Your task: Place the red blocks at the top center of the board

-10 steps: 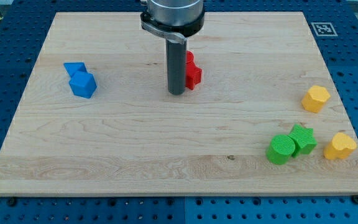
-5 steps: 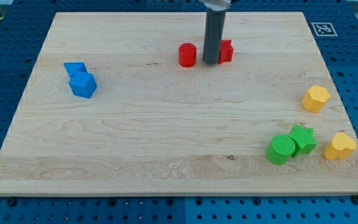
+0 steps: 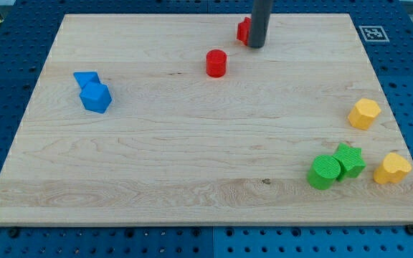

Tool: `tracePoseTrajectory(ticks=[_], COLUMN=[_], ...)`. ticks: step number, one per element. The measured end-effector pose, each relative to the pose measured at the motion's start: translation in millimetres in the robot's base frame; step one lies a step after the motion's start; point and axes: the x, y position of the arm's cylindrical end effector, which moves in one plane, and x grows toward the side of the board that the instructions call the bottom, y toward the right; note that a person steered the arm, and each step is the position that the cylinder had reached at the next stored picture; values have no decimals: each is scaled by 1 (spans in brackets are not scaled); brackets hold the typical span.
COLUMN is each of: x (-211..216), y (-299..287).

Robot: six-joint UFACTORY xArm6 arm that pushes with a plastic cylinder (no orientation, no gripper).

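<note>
A red cylinder (image 3: 216,63) stands on the wooden board (image 3: 192,165), a little above the middle. A second red block (image 3: 243,30) sits near the top edge, mostly hidden behind the dark rod, so its shape is unclear. My tip (image 3: 257,46) rests just to the right of this second red block, touching or nearly touching it, and up and to the right of the red cylinder.
Two blue blocks (image 3: 92,89) sit together at the view's left. A green cylinder (image 3: 324,172) and a green star-like block (image 3: 349,160) touch at the lower right. Two yellow blocks lie at the right, one higher (image 3: 364,113) and one lower (image 3: 392,168).
The rod has moved up and to the right from the board's middle. The two red blocks separated: one was pushed up near the top edge, the cylinder stays behind.
</note>
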Motion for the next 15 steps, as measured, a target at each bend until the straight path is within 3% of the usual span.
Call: tracePoseTrajectory(ticks=[1,3,5,6,7,9,11,13,15], x=[14,88,90,103,93,32,102,31,26], y=[9,30,-82,-90,-123,-116,-119,-79,-108])
